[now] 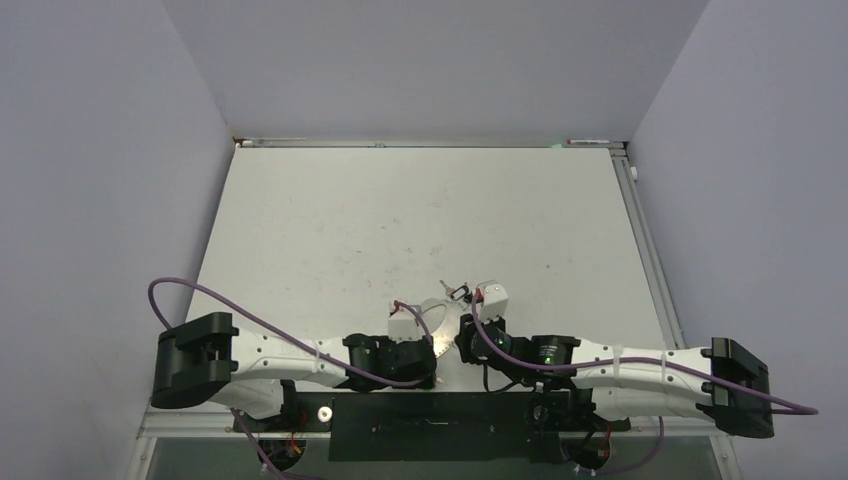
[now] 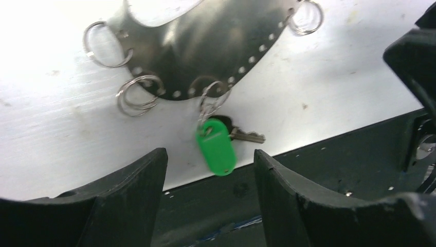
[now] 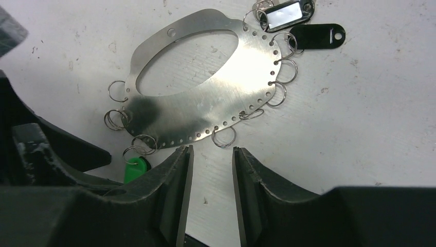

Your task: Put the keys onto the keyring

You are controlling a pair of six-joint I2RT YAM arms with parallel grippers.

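The keyring [image 3: 205,110] shows as a flat metal plate with an oval opening. Holes are punched along its rim, and small split rings pass through many of them. It lies flat on the table [image 3: 360,128], between the two grippers and close to the near edge. The green key [image 2: 216,148] hangs from one split ring [image 2: 212,98] on the plate's near rim and looks already threaded. Its tag points away from the plate toward the left gripper [image 2: 211,193], with the long axis roughly in line with that gripper's reach. The blade juts to one side, and the tag's end sits right at the table edge above the black mount [image 2: 334,170]. The left fingers stand wide apart with nothing between them and the tag lies centred just ahead of the gap, so the left arm is the nearer one for it. The black keys [image 3: 316,36] lie at the far rim, across the plate from the right gripper [image 3: 212,190]. One seems linked to a ring; the other I cannot tell. The right fingers are a narrow gap apart and empty, just short of the near rim. Reaching the black keys would likely mean passing over the plate. Grey walls [image 1: 90,150] close the table on three sides, well apart from the work.
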